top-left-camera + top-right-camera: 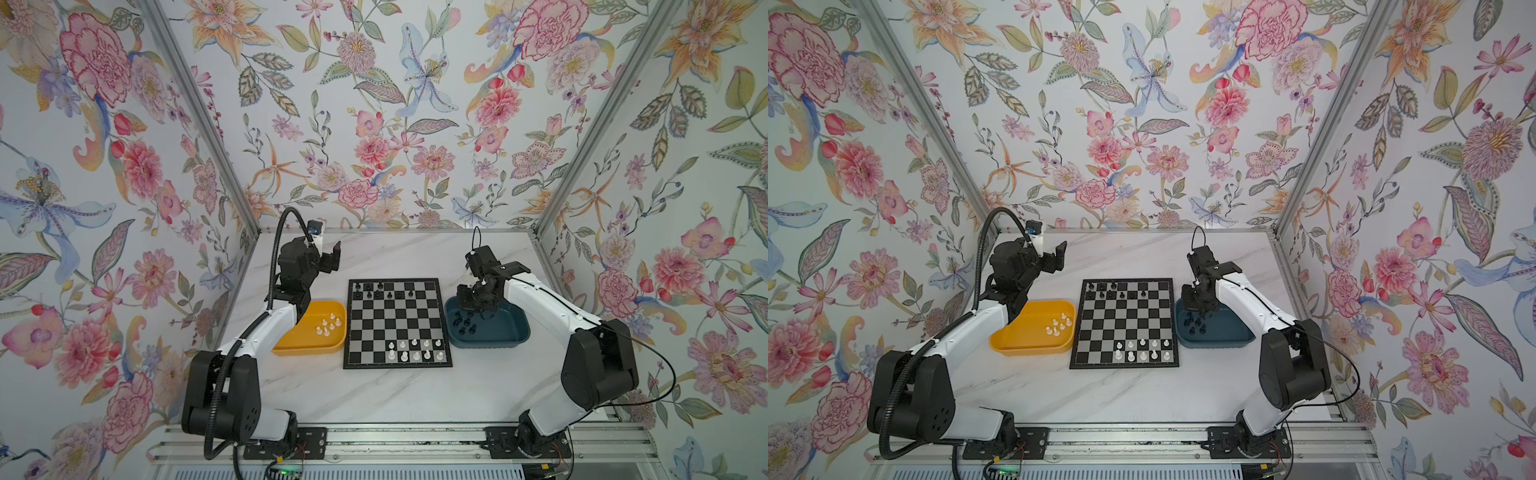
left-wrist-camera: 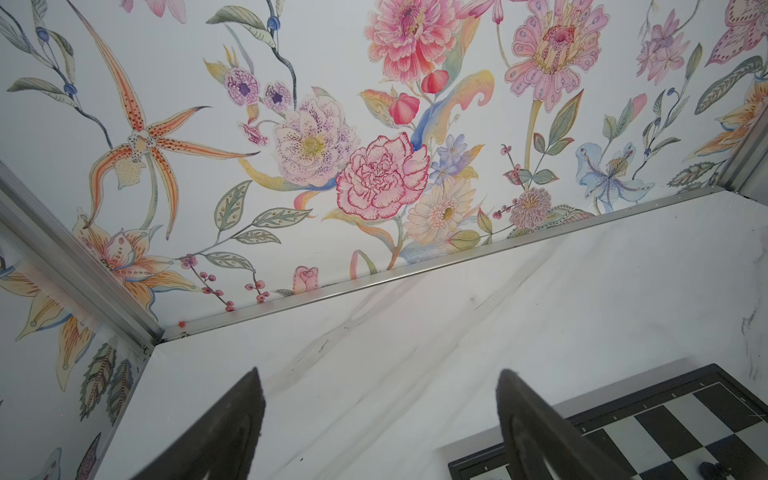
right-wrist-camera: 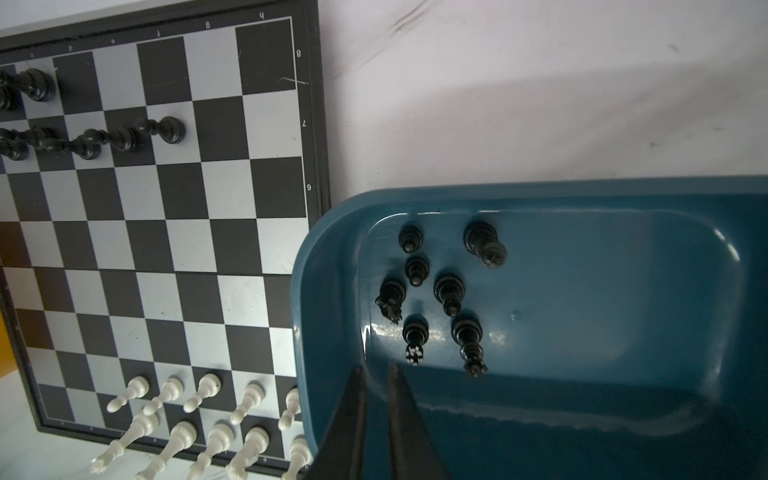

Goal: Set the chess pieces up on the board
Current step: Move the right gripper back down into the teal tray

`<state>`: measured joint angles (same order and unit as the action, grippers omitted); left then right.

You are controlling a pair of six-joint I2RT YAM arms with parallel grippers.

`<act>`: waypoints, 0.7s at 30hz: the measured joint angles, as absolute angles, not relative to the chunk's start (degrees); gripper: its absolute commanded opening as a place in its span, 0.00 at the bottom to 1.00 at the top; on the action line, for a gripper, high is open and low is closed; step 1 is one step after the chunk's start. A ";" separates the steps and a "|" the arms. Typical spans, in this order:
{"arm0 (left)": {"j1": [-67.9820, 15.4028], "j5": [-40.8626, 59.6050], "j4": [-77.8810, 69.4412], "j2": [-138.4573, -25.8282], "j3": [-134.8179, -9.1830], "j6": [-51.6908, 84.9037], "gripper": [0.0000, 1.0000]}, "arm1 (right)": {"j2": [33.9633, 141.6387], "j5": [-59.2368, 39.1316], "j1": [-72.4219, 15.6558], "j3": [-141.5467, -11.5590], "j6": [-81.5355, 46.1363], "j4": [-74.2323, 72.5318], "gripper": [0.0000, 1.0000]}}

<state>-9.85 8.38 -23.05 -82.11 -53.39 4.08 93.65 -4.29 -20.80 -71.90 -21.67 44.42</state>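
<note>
The board (image 1: 397,324) (image 1: 1125,324) lies flat at the middle of the table. Several black chess pieces (image 1: 378,291) (image 3: 124,137) stand on its two far rows, and several white ones (image 1: 415,349) (image 3: 208,386) on its two near rows. My right gripper (image 1: 467,305) (image 3: 377,368) hangs over the board-side end of the dark blue tray (image 1: 490,343). Its jaws are almost together with nothing between them, just short of several black pieces (image 3: 449,291) standing in the tray. My left gripper (image 1: 332,259) (image 2: 380,374) is raised and wide open, empty, beyond the board's far left corner (image 2: 706,419).
A yellow tray (image 1: 307,349) holding several white pieces (image 1: 328,326) sits against the board's left side, under my left forearm. Floral walls close the table in at the back and both sides. Bare marble stretches behind the board and in front of it.
</note>
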 measured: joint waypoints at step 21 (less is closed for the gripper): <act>-9.85 8.40 -21.15 -83.15 -55.51 4.08 0.89 | 102.87 -3.97 -19.46 -71.55 -21.65 38.44 0.21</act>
